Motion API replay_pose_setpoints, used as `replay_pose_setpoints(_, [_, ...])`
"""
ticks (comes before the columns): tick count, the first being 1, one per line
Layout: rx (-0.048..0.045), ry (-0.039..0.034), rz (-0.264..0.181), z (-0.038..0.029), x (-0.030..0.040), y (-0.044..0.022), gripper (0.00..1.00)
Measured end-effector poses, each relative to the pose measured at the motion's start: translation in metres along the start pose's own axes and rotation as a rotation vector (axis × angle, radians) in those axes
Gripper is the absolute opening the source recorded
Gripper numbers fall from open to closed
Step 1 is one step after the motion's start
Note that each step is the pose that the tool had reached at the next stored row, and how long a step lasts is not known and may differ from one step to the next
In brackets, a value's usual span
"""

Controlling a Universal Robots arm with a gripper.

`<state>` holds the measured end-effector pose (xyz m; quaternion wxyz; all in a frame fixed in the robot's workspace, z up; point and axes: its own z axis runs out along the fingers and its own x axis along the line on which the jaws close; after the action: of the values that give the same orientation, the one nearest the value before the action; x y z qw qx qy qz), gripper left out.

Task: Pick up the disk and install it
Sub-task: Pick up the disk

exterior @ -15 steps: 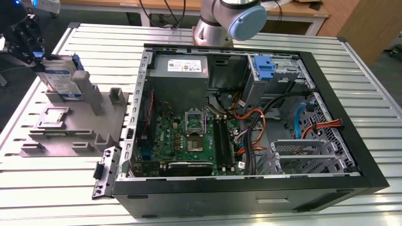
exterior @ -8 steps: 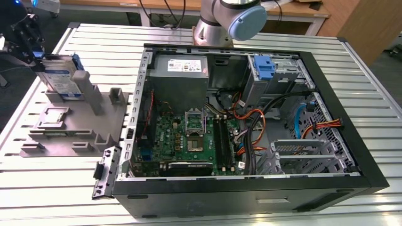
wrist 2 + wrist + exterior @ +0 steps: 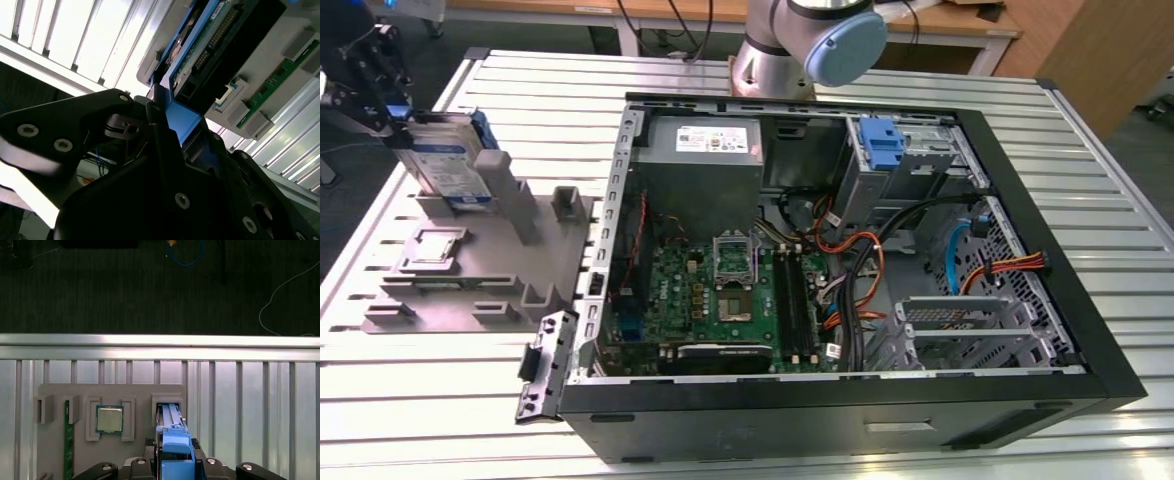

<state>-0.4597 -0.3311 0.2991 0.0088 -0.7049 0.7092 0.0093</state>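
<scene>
Blue-framed disk stood tilted over grey fixture at exterior view's left, well apart from open computer case. Gripper clamped disk's upper edge. Bare slatted table lay around fixture.

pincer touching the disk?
Touching. In the second wrist view the pincer clamps the disk by its blue carrier edge, with no gap on either side.

Both wrist views close on disk
</scene>
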Motion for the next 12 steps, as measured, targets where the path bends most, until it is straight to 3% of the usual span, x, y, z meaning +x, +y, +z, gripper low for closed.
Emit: replay_pose_setpoints(12, [-0.0001, 0.0, 0.0, -0.0057, -0.0002, 0.0, 0.36])
